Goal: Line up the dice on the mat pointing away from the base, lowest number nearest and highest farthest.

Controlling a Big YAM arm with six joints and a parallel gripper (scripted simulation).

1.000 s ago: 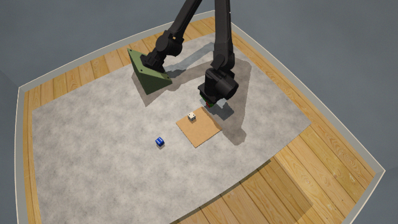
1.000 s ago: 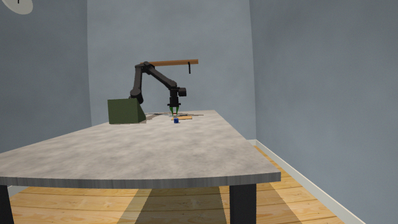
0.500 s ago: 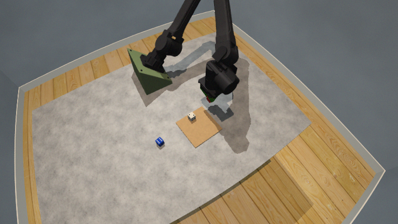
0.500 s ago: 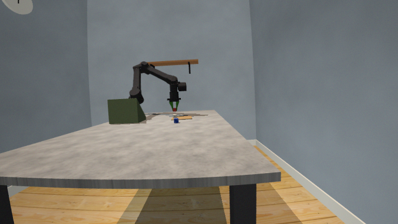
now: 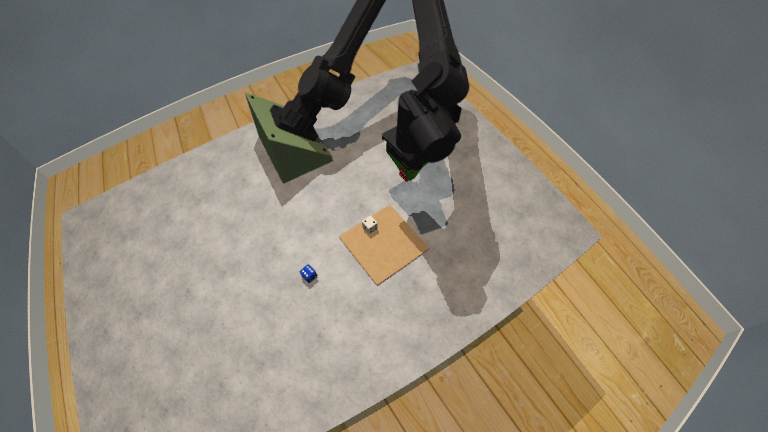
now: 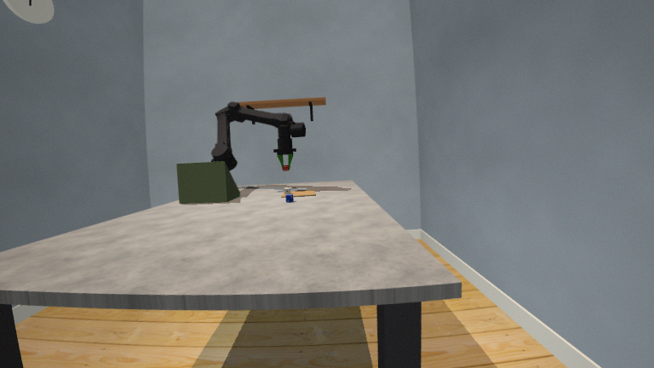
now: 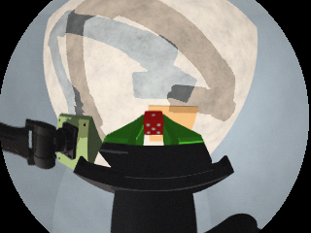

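One red die [image 7: 154, 123] rides clamped in the gripper [image 6: 285, 166] high over the worktop [image 6: 231, 243]; releasing up here could tumble it off the mat [image 5: 390, 252], changing its face.
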